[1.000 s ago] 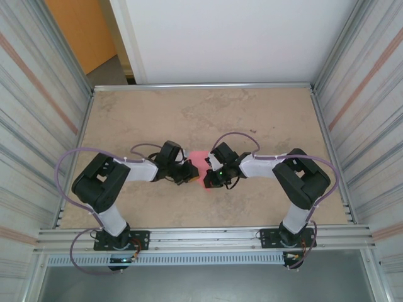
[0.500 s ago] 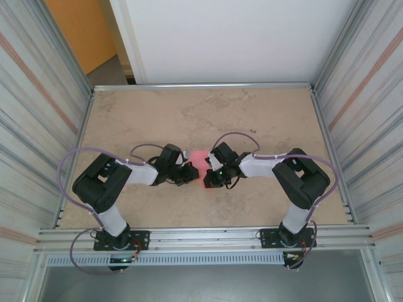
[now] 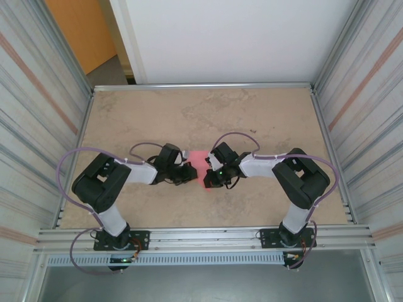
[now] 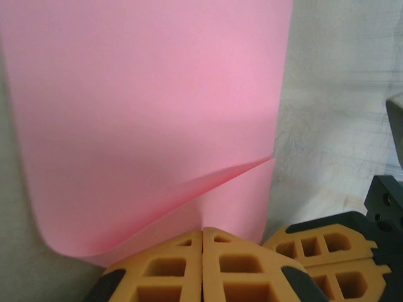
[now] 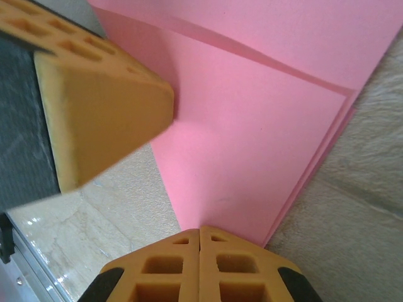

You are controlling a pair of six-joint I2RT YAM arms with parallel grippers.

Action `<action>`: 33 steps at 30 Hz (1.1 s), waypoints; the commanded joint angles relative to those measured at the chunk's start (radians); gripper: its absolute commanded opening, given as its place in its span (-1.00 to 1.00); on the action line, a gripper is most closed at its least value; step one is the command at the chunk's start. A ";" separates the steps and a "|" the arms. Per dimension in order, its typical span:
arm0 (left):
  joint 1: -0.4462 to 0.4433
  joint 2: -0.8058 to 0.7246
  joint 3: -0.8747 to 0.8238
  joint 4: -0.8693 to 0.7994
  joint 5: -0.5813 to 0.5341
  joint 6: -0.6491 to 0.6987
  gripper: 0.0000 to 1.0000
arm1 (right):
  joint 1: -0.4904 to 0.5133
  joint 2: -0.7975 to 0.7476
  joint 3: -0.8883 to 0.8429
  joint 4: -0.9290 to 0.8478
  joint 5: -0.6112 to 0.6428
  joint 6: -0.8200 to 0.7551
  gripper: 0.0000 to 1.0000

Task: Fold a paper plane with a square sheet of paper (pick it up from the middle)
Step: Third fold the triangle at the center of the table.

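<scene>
The square sheet of paper (image 3: 198, 160) is pink and lies mid-table between the two grippers. In the left wrist view the paper (image 4: 151, 113) has one flap raised and curled, with its crease running into my left gripper (image 4: 203, 231), which is shut on that edge. My right gripper (image 5: 200, 229) is shut, its tips resting on the near corner of the layered paper (image 5: 252, 145), which lies flat there. The left gripper (image 3: 191, 173) and the right gripper (image 3: 206, 180) nearly touch. One left finger (image 5: 101, 107) is at the paper's edge.
The tan table (image 3: 264, 119) has metal rails along its sides. Corrugated metal walls (image 3: 362, 94) stand close on both sides, and a white panel (image 3: 220, 38) stands at the back. Both arms fold inward from their bases at the near edge.
The left gripper has shifted very slightly left. The paper and the right arm stay as they were.
</scene>
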 commanded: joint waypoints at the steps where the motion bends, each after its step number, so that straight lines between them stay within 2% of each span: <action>1: 0.061 0.033 -0.012 -0.064 -0.056 0.057 -0.83 | -0.001 0.055 -0.055 -0.116 0.105 0.005 -1.00; 10: 0.208 0.022 0.045 -0.233 -0.078 0.150 -0.83 | -0.009 0.048 -0.052 -0.124 0.111 0.007 -1.00; 18: 0.244 -0.037 0.130 -0.368 -0.079 0.187 -0.83 | -0.008 0.001 0.011 -0.107 0.070 0.025 -0.94; 21: 0.243 -0.093 0.141 -0.374 -0.053 0.154 -0.81 | -0.011 -0.058 0.044 -0.075 0.049 0.054 -0.84; 24: 0.242 -0.136 0.129 -0.353 -0.013 0.097 -0.71 | -0.023 -0.106 0.057 -0.025 0.057 0.102 -0.58; 26: 0.238 -0.152 0.104 -0.317 0.017 0.047 -0.64 | -0.030 -0.117 0.059 -0.001 0.076 0.137 -0.48; 33: 0.185 -0.140 0.027 -0.181 0.097 -0.098 -0.41 | -0.049 -0.025 0.094 0.026 0.048 0.178 -0.46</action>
